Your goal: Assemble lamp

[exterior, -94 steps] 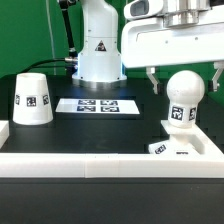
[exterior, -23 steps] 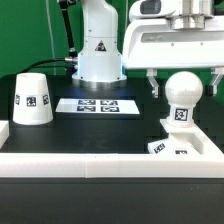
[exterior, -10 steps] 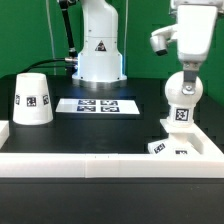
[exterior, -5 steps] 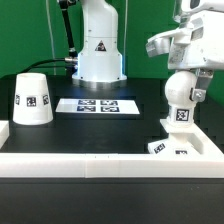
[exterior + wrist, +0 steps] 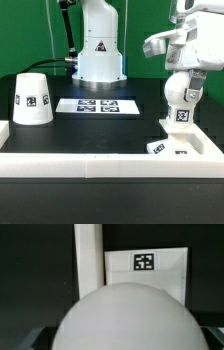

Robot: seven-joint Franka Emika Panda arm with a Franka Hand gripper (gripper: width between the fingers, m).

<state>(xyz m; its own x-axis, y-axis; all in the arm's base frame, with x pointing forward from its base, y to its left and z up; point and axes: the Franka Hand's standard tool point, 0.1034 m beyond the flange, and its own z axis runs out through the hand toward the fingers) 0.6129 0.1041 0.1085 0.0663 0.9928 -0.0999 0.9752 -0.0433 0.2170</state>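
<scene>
The ball bulb (image 5: 176, 93) stands upright on its short tagged stem (image 5: 181, 116) in the blocky base (image 5: 180, 147) at the exterior view's right. My gripper (image 5: 184, 93) reaches down over the bulb with a finger on each side and is shut on it; one dark finger (image 5: 196, 95) shows beside the ball. In the wrist view the bulb (image 5: 125, 317) fills the picture between the finger edges, with the tagged base (image 5: 160, 274) beyond it. The cone shade (image 5: 31, 98) stands alone at the exterior view's left.
The marker board (image 5: 97, 105) lies flat in the middle of the black table. A white wall (image 5: 100, 162) runs along the front and also shows in the wrist view (image 5: 90, 258). The robot's pedestal (image 5: 98, 45) stands at the back.
My hand has closed round the bulb. Over the last second it has turned about its upright axis. The shade has not moved.
</scene>
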